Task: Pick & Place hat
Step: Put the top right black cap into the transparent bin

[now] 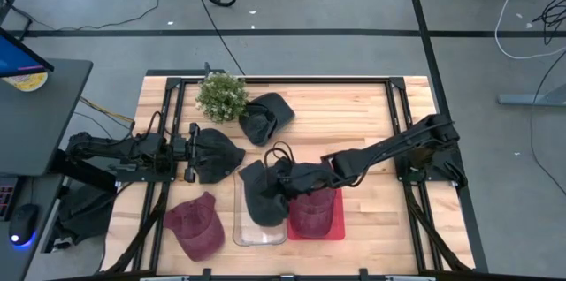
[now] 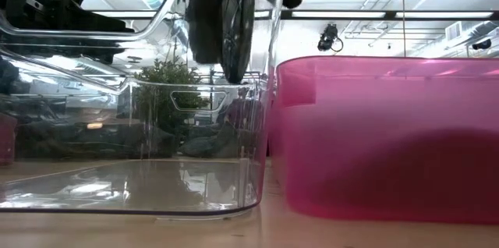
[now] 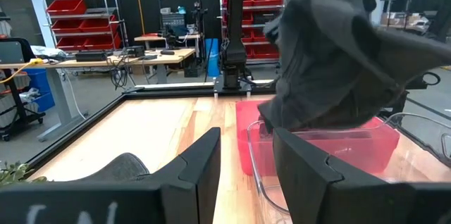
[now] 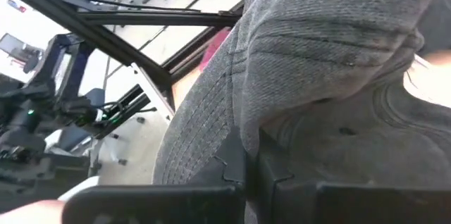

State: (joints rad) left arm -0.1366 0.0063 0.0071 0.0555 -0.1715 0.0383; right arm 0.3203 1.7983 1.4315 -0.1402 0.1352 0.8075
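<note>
My right gripper (image 1: 290, 178) reaches in from the table's right and is shut on a dark grey hat (image 1: 262, 194). The hat hangs over the clear bin (image 1: 240, 228) and shows in the low view (image 2: 222, 22) high above the bin's floor. My left gripper (image 3: 245, 155) is open and empty at the table's left (image 1: 189, 154), beside a second dark hat (image 1: 217, 153) that lies on the table. A third dark hat (image 1: 266, 117) lies by the plant. A maroon hat (image 1: 196, 226) lies on the table at the front left. Another maroon hat lies in the red bin (image 1: 334, 228). My right gripper pinches a bunched part of the grey hat's cloth (image 4: 243, 129) between its two fingers; which part of the hat it is cannot be told. The fingers come from the table's right, slanting down. The hat hangs below and beside them, clear of the table, slack.
A small potted plant (image 1: 221, 95) stands at the far left of the table. The clear bin and the red bin (image 2: 390, 139) stand side by side at the near middle. A black frame (image 1: 389, 82) runs along the table's edges. Bare wood (image 1: 354, 113) lies at the far right.
</note>
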